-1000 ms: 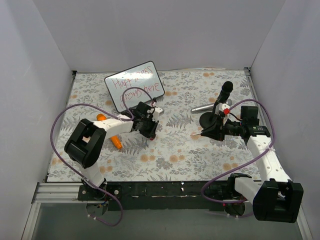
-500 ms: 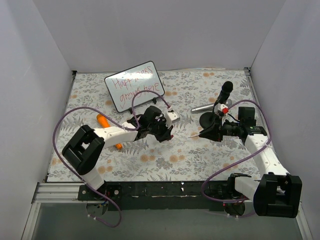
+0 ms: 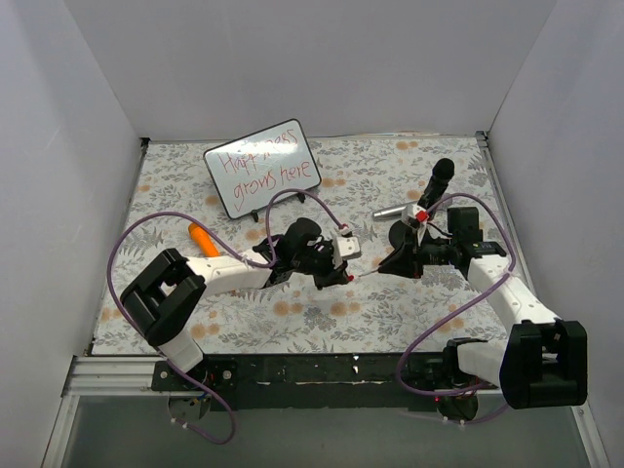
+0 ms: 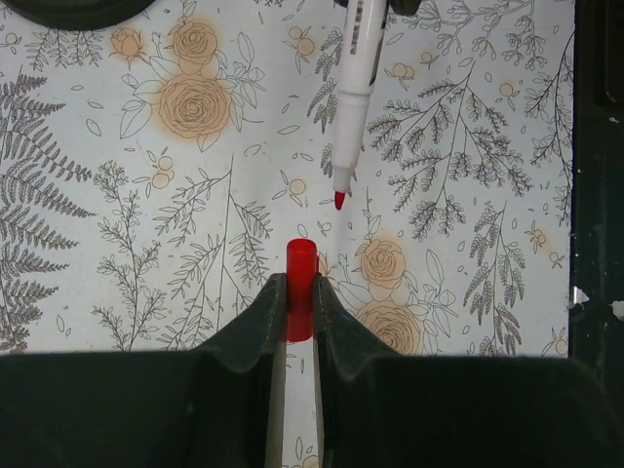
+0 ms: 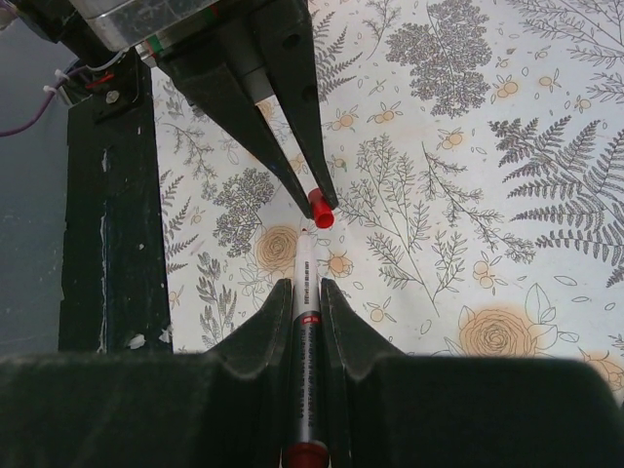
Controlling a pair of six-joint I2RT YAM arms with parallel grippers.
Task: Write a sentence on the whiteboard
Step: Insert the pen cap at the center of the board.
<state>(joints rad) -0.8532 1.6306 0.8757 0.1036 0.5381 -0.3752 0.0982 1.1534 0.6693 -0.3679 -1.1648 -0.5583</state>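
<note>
The whiteboard (image 3: 261, 168) leans at the back left, with the red sentence (image 3: 259, 166) "Happiness grows here" on it in two lines. My left gripper (image 3: 346, 276) is shut on a red marker cap (image 4: 300, 283), held above the floral mat. My right gripper (image 3: 388, 265) is shut on the white marker (image 5: 304, 283), its red tip bare. In the left wrist view the marker (image 4: 356, 88) points at the cap from a short gap away. In the right wrist view the cap (image 5: 320, 214) sits just beyond the marker tip, slightly to its right.
An orange object (image 3: 200, 234) lies on the mat at the left, partly behind the left arm. A black microphone (image 3: 437, 180) on a round base stands at the right, with a silver object (image 3: 390, 212) beside it. White walls enclose the mat.
My left gripper has swung right, away from the whiteboard, carrying the cap toward the marker. My right gripper has shifted slightly left. Cap and marker tip now nearly meet.
</note>
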